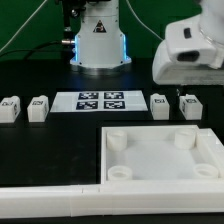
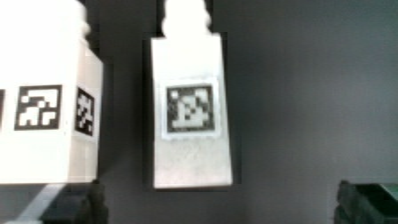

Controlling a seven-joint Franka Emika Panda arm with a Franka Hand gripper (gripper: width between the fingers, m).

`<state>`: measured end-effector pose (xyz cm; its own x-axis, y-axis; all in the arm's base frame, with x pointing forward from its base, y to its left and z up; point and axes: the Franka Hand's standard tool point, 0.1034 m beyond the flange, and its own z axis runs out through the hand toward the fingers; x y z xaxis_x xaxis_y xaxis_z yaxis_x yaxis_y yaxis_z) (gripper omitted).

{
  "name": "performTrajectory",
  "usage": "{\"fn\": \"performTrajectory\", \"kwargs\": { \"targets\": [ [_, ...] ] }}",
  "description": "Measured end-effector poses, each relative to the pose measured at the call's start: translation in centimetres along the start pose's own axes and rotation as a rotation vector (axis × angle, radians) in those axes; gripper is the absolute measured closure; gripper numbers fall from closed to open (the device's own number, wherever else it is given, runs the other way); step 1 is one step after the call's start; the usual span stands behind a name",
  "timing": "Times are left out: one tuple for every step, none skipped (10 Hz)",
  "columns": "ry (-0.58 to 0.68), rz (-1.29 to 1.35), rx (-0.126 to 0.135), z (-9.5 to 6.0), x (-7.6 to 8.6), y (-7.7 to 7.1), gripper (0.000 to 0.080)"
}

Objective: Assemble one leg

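- Exterior view: raised, mid-range, faces robot base (image 1: 98, 45) across table (image 1: 60, 130).
- Wrist view: very close, angled down on leg (image 2: 191, 110), neighbour leg (image 2: 45, 105).
- Shared: legs, dark table.

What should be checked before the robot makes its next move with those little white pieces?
1. Gripper open and empty: ok, its fingers stand wide apart.
2. Leg centred in the wrist view: ok.
3. Neighbouring leg apart from it: ok, a dark gap shows between them.
4. Gripper height above the leg: cannot tell.
5. Tray corner holes free: ok, all four look empty.
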<state>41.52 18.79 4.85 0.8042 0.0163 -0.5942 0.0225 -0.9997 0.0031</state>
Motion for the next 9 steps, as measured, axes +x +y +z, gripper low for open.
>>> {"fn": "performTrajectory", "kwargs": {
  "targets": [
    [-0.080,-0.004,-0.002,0.3,-0.2,-0.5,0.0150],
    [-0.156,0.018,0.003,0.7,-0.3,-0.3,0.0150],
    [-0.264,0.016,-0.010,0.9,-0.7,0.1,0.0150],
    [-0.323,0.014,-0.013,1.1,-0.2,0.1,0.0150],
    [-0.322,0.014,-0.010,1.1,0.1,0.0,0.0150],
    [-0.321,0.014,-0.011,1.1,0.1,0.0,0.0150],
    [-0.319,0.013,-0.012,1.5,0.1,0.0,0.0150],
    [-0.309,0.013,-0.015,2.7,0.1,-0.1,0.0150],
    [-0.321,0.012,-0.022,3.6,-0.3,-0.2,0.0150]
  ]
}}
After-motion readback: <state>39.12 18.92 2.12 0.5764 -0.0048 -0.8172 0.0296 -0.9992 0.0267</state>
